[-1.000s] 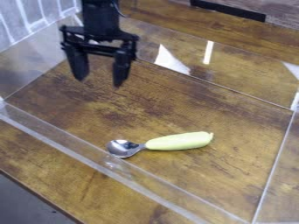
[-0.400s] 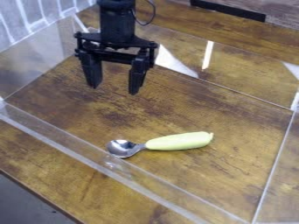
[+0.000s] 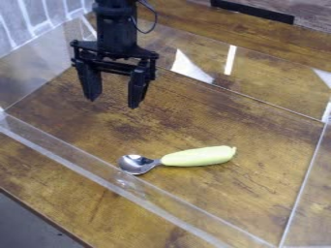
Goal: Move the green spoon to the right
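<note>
**A:** Yellow-green plastic, thick and rounded: that's the handle of the green spoon (image 3: 180, 158) you're after. It narrows into a shiny silver metal bowl, round, catching a bit of light.

**B:** Where does it lie for you?

**A:** Flat on the wooden desk (image 3: 246, 102), toward 6 o'clock in the view, close to the near clear wall (image 3: 77, 165) of the transparent enclosure. The bowl end points to about 8 o'clock, the handle to about 2 o'clock. Nothing touches it.

**B:** And your end effector?

**A:** You'll find the end effector (image 3: 111, 93) up at about 11 o'clock, well apart from the spoon. It's black, hanging from the arm with its fingers pointing down, spread wide, with plain desk showing between them. It holds nothing.

**B:** Any labels or writing you can read?

**A:** None legible to you here. The spoon shows no marking, and the black housing is too dark and small to tell. The clear panels only carry bright reflections near 1 o'clock.
</note>
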### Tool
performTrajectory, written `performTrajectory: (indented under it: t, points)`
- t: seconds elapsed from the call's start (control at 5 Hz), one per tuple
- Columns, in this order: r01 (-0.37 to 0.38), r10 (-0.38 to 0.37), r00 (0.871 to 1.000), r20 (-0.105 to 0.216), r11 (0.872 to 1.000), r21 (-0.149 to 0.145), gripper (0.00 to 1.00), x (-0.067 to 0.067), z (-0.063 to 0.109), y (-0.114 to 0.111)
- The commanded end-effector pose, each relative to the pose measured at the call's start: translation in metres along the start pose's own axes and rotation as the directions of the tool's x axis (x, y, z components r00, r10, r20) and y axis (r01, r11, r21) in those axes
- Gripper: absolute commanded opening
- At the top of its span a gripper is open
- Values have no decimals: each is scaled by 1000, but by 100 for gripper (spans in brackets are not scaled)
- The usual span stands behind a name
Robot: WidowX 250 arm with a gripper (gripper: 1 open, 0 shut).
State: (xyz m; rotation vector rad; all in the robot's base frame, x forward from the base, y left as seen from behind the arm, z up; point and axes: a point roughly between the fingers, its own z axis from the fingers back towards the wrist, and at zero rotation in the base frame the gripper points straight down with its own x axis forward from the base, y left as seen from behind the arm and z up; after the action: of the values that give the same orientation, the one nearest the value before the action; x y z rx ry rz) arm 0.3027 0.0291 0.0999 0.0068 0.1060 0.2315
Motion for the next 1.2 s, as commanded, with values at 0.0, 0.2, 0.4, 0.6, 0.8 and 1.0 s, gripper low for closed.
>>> performTrajectory:
  t: [0.0, 0.2, 0.4, 0.6, 0.8, 1.0]
  points:
    - [10, -10, 997, 73, 1000, -6, 100, -1, 21, 7]
    - [29, -29, 997, 69, 1000, 1, 100, -4, 25, 6]
    - [47, -47, 996, 69, 999, 7, 100, -8, 30, 5]
    - [53, -53, 996, 66, 999, 12, 100, -2, 36, 11]
    - [57, -58, 996, 68, 998, 13, 100, 2, 43, 14]
    - [61, -62, 996, 67, 998, 12, 100, -1, 39, 10]
